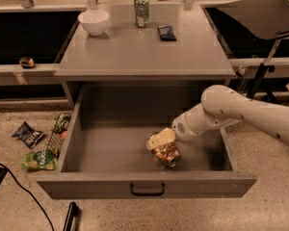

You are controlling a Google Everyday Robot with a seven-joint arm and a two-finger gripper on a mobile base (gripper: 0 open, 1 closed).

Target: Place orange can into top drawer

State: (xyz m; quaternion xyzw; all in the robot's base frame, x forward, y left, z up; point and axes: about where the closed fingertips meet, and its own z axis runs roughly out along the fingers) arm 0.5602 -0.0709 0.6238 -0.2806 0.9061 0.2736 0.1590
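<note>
The hand (162, 147) releases the orange can (168, 156) inside the top drawer (144, 184). It seems light and thin-walled, so grip its sides gently.

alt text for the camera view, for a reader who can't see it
The robot's gripper is down inside the open top drawer, right at the orange can near its front. A white bowl and green can stand on the cabinet top above.

Speckled floor (274, 211), littered at left with snack packets (29, 134) (one green). Grey cabinet (144, 57) stands centre, dark recesses (33, 35) behind it. Black cable (24, 195) lower left. Gripper (160, 142) sits low inside the open top drawer (144, 186).
</note>
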